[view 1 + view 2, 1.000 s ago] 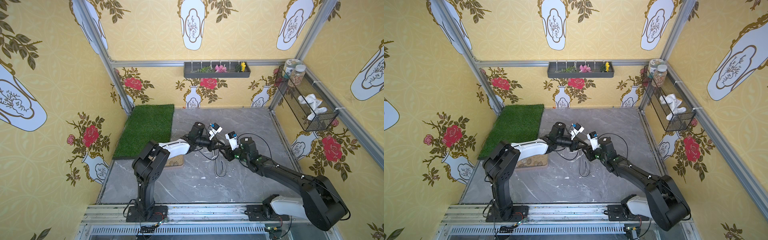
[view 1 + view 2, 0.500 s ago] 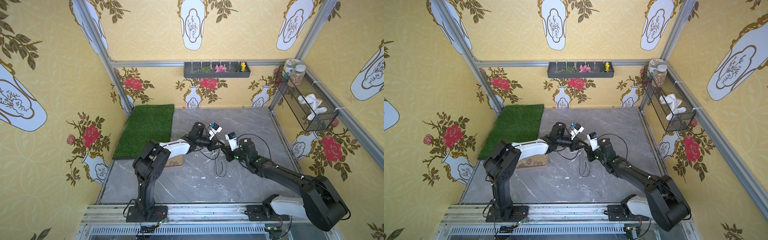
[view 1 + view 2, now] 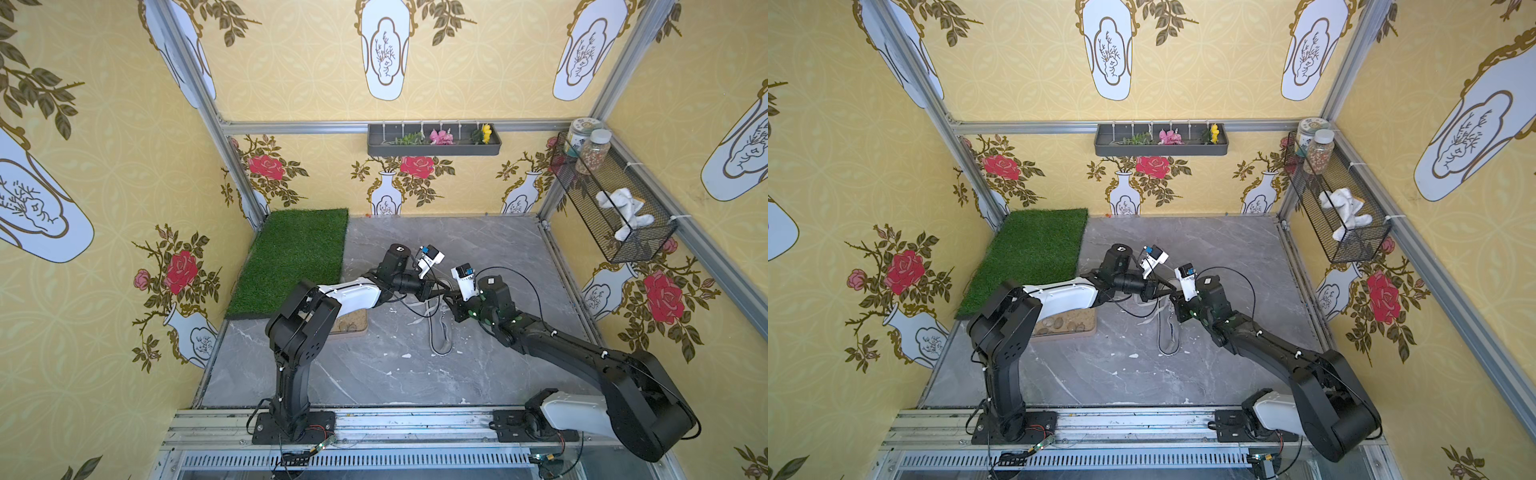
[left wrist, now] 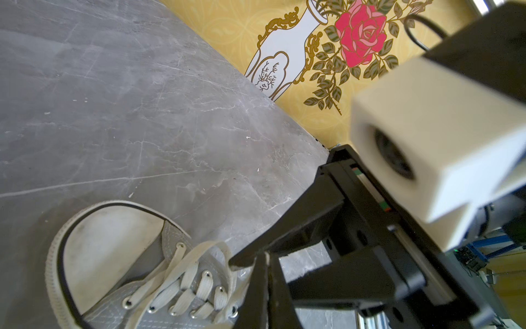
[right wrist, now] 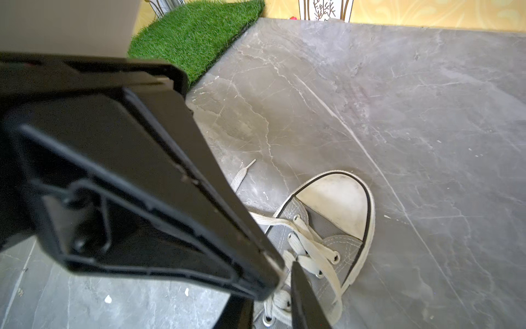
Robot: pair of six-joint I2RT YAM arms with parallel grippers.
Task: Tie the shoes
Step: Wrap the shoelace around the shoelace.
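The grey shoe (image 3: 440, 337) (image 3: 1169, 337) lies mid-floor, its white toe cap (image 4: 113, 250) (image 5: 336, 205) pointing at the back wall. Both arms meet tip to tip above its lacing. My left gripper (image 4: 266, 255) (image 3: 441, 293) (image 3: 1172, 293) is shut, with a pale sliver of lace (image 4: 225, 247) pinched at its tip. My right gripper (image 5: 270, 287) (image 3: 451, 298) (image 3: 1178, 301) is open, its two fingers (image 5: 301, 296) straddling the left gripper's tip just over the eyelets. One loose lace end (image 5: 242, 173) lies on the floor beside the shoe.
A tan tray of pebbles (image 3: 353, 323) (image 3: 1067, 325) sits under the left arm. A green grass mat (image 3: 291, 257) fills the back-left corner. A wire basket (image 3: 615, 208) hangs on the right wall, and a flower trough (image 3: 434, 143) on the back wall.
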